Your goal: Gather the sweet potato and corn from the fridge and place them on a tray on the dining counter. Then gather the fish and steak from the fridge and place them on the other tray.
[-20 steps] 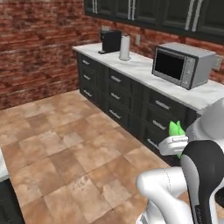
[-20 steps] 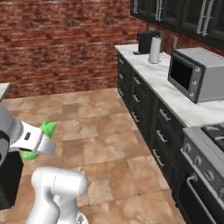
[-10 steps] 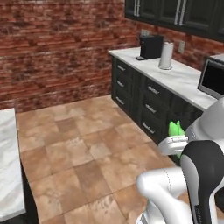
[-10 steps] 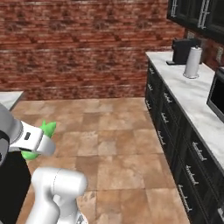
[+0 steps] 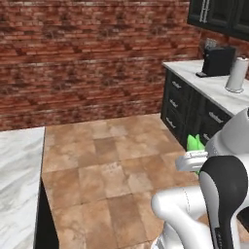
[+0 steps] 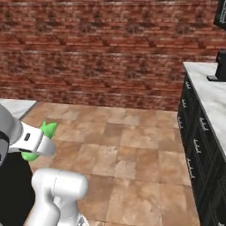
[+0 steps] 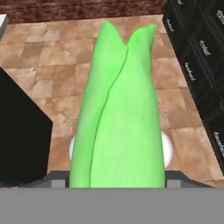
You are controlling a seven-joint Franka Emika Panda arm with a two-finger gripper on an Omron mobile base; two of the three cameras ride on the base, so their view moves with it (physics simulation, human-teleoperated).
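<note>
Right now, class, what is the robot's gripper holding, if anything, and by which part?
It holds the corn, gripped around its middle; the pointed green husk tips stick out forward, away from the jaws.

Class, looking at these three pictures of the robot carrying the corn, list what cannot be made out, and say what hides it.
- Gripper fingertips: hand view, covered by the corn.
- Corn's lower part: left base view, behind the arm; just green tips show.
- Dining counter: left base view, cut off by the left edge.
- Coffee machine: right base view, cut by the right edge.
</note>
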